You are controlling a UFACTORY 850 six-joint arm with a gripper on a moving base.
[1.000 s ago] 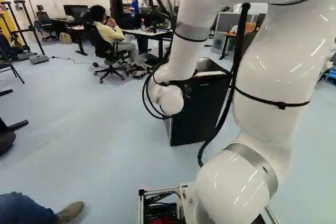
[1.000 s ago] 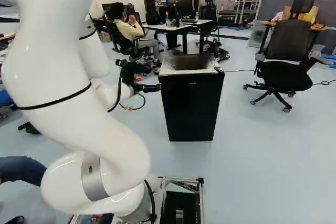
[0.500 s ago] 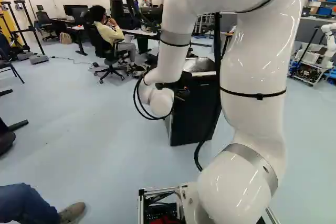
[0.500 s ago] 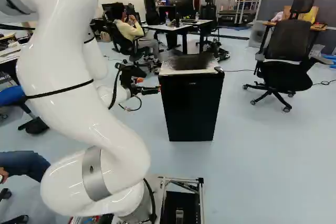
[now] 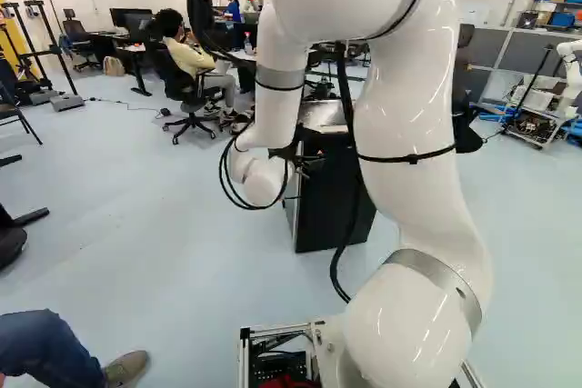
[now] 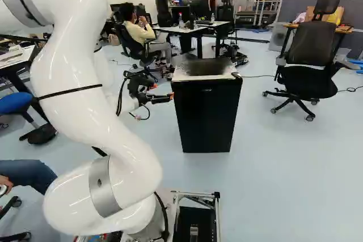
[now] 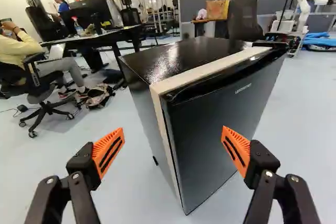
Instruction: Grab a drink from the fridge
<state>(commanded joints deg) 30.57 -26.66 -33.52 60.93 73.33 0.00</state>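
- The tool [image 6: 163, 91], a black two-finger gripper, stands wide open in the wrist view, with one orange pad [image 7: 108, 152] on each side of a broad gap
- Nothing is held between its fingers, and both orange pads appear apart from the fridge in that view
- The fridge [image 6: 207, 120], a low black box, stands upright on the pale floor [image 6: 272, 185] ahead of the tool, its near upright edge falling within the gap between the fingers as the wrist camera looks forward
- In the right base view the fridge is near the middle, with the tool just beside it to the left, close to the upper part of its side
- The fridge door [image 7: 218, 140] appears closed, a pale strip [image 7: 199, 69] running along the cabinet's front edge next to it
- One short line of small, light lettering [image 7: 243, 88] sits high on the door front
- The white arm [image 5: 414, 124] rises at the right of the left base view and bends down toward the fridge, black cables looping near its wrist
- Beyond the fridge, a bottle [image 7: 78, 26] with a red top stands on a worktop [image 7: 107, 36]
- A black office chair [image 6: 309, 55] stands at the right of the right base view, well apart from the tool
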